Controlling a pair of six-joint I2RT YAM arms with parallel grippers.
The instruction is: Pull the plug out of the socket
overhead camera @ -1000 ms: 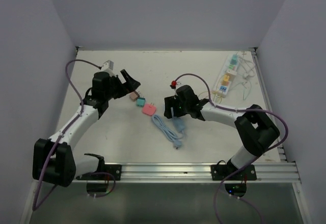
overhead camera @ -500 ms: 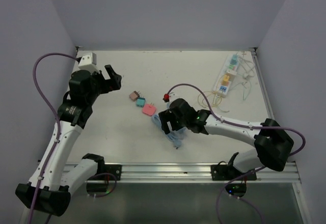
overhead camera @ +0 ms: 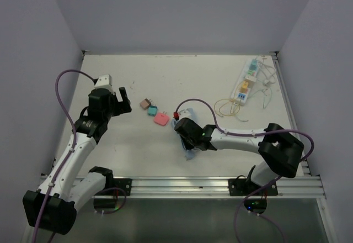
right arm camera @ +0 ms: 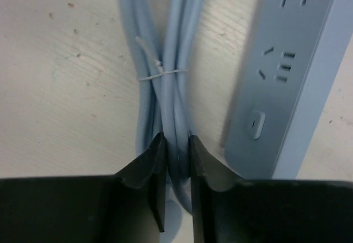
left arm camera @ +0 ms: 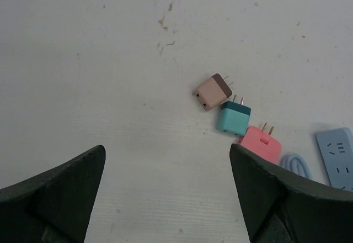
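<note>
The socket (overhead camera: 246, 83), a long white power strip, lies at the table's far right with pastel plugs (overhead camera: 242, 94) seated in its outlets. Neither gripper is near it. My right gripper (right arm camera: 176, 143) is shut on the light-blue coiled cable (right arm camera: 171, 61), low at the table's middle (overhead camera: 186, 142); its fingers squeeze the tied bundle beside a light-blue strip (right arm camera: 287, 61). The left gripper (left arm camera: 167, 154) hangs wide open over bare table, left of three loose plugs: brown (left arm camera: 212, 91), teal (left arm camera: 233, 117) and pink (left arm camera: 260, 143). In the top view it sits at mid-left (overhead camera: 122, 96).
A thin white cord (overhead camera: 267, 91) loops beside the socket near the right wall. A yellowish loop of wire (overhead camera: 223, 107) lies in front of it. The metal rail (overhead camera: 220, 185) runs along the near edge. Walls close in the table on three sides.
The right gripper has slid toward the near edge and closed on the light-blue cable. The left arm has swung back, then returned closer to the loose plugs, still open.
</note>
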